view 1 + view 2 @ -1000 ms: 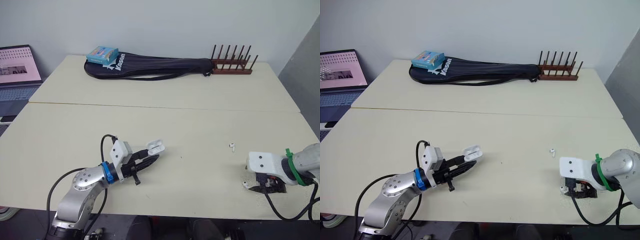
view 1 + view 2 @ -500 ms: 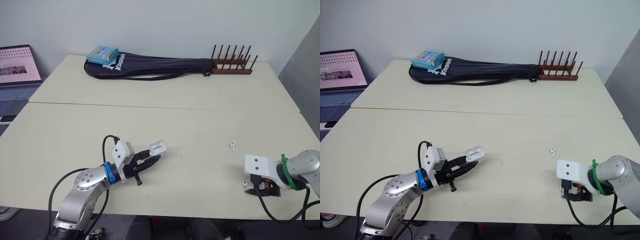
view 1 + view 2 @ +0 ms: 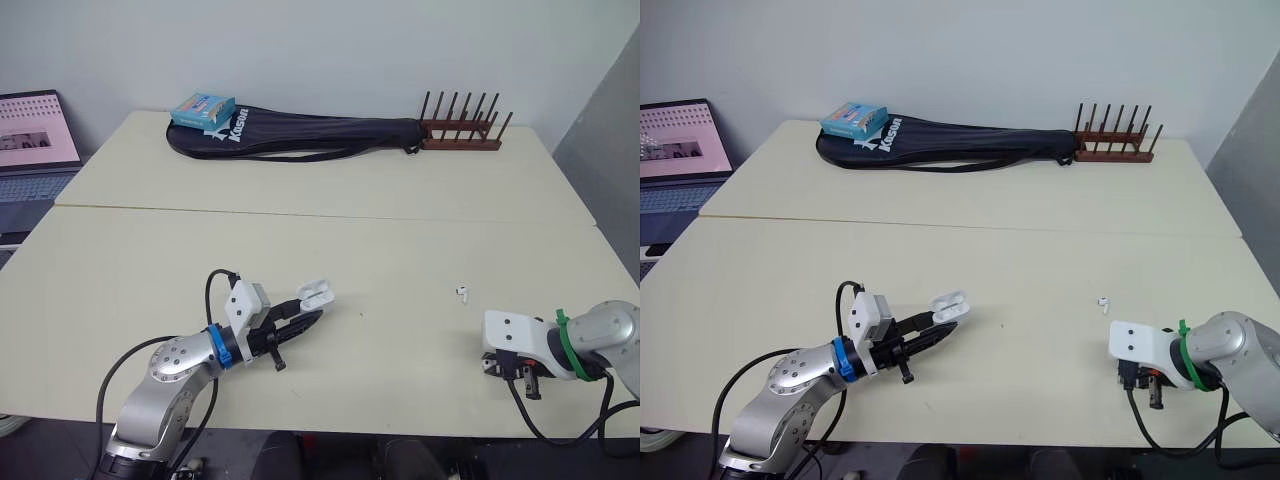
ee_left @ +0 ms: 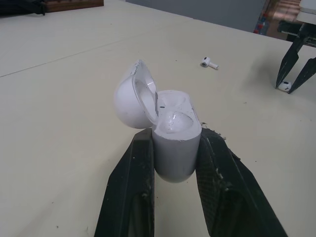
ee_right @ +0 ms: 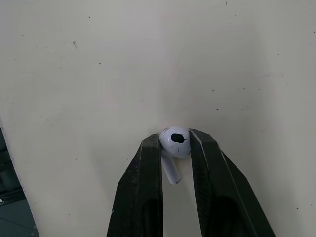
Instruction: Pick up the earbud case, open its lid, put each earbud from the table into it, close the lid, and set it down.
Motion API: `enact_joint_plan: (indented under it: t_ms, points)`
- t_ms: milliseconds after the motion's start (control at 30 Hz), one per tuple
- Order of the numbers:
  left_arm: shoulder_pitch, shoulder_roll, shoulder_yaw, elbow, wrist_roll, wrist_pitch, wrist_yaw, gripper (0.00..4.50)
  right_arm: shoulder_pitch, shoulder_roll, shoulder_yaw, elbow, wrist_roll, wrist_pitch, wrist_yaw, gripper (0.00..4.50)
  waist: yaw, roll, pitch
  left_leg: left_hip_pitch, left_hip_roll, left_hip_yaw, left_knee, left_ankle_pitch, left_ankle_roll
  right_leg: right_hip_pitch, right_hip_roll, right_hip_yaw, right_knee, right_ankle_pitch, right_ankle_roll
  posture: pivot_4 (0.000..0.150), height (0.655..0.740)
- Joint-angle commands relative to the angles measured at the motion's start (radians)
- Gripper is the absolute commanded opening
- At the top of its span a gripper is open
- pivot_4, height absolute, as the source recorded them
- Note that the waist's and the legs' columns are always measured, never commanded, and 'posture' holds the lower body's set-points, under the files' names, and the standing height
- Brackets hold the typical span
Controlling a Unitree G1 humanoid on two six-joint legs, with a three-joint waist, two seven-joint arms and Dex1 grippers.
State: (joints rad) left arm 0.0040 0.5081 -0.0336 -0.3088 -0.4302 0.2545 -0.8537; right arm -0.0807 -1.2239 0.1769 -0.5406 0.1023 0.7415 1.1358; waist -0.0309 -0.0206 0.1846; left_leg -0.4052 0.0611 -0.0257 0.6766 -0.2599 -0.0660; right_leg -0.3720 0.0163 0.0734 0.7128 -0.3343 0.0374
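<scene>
left arm lies low, its tool (image 3: 302, 321) clamped on the open case (image 4: 175, 134) just over the table (image 3: 400, 240). right arm bends inward, tool (image 5: 175, 139) pointing down, pinching an earbud (image 5: 174, 147) at the table's surface.

The place looks like a plain office or lab room: two pale benches (image 3: 300, 250) pushed together before a bare white wall (image 3: 320, 50), an open laptop (image 3: 35, 140) at the left, a racket bag (image 3: 310, 135) and wooden rack (image 3: 460, 128) at the back.

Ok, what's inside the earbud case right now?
The earbud case is open and its two wells look empty; the bottoms of the wells are hidden behind the rim.
</scene>
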Motion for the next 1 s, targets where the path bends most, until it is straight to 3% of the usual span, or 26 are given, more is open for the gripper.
enact_joint_plan:
  t_ms: [33, 267, 433, 533, 700, 1000]
  points:
    - [-0.004, -0.002, -0.003, -0.035, -0.008, -0.011, -0.005, 0.77, -0.015, -0.007, -0.033, 0.003, 0.024, -0.008, 0.013, 0.41, 0.0, 0.0, 0.0, 0.0, 0.0, 0.0, 0.0, 0.0, 0.0, 0.0, 0.0, 0.0, 0.0, 0.0, 0.0, 0.15, 0.7026]
    - [-0.03, -0.021, -0.007, -0.023, -0.013, -0.025, -0.015, 0.77, -0.083, 0.033, -0.152, -0.001, 0.164, -0.071, 0.074, 0.41, 0.0, 0.001, 0.001, -0.001, 0.0, 0.0, 0.0, 0.0, 0.0, -0.001, 0.0, 0.0, 0.0, 0.0, 0.0, 0.15, 0.7026]
    - [-0.093, -0.082, -0.023, -0.007, 0.007, -0.067, 0.012, 0.77, -0.337, 0.45, -0.262, -0.04, 0.497, 0.127, -0.152, 0.41, -0.005, -0.001, 0.002, -0.001, 0.0, 0.0, 0.0, 0.0, 0.0, -0.001, 0.001, 0.0, 0.001, 0.0, 0.0, 0.15, 0.7026]
    - [-0.115, -0.122, -0.041, -0.003, 0.033, -0.1, 0.04, 0.77, -0.381, 0.657, -0.269, -0.056, 0.536, 0.104, -0.309, 0.41, 0.003, -0.001, 0.002, -0.002, 0.0, -0.002, 0.0, 0.0, 0.0, -0.001, 0.001, -0.002, 0.0, 0.0, 0.0, 0.15, 0.7026]
    - [-0.134, -0.172, -0.065, -0.004, 0.058, -0.127, 0.078, 0.77, -0.38, 0.892, -0.221, -0.08, 0.599, 0.131, -0.515, 0.41, 0.007, -0.001, 0.002, -0.012, -0.001, -0.003, 0.001, 0.0, 0.0, -0.009, -0.001, -0.002, 0.0, 0.0, 0.0, 0.15, 0.7026]
    - [-0.161, -0.194, -0.064, 0.01, 0.056, -0.134, 0.103, 0.77, -0.25, 1.035, -0.056, -0.081, 0.492, -0.007, -0.652, 0.41, 0.002, 0.0, 0.001, -0.011, -0.001, -0.003, 0.001, 0.0, 0.0, -0.01, 0.001, -0.002, 0.004, 0.0, 0.0, 0.15, 0.7026]
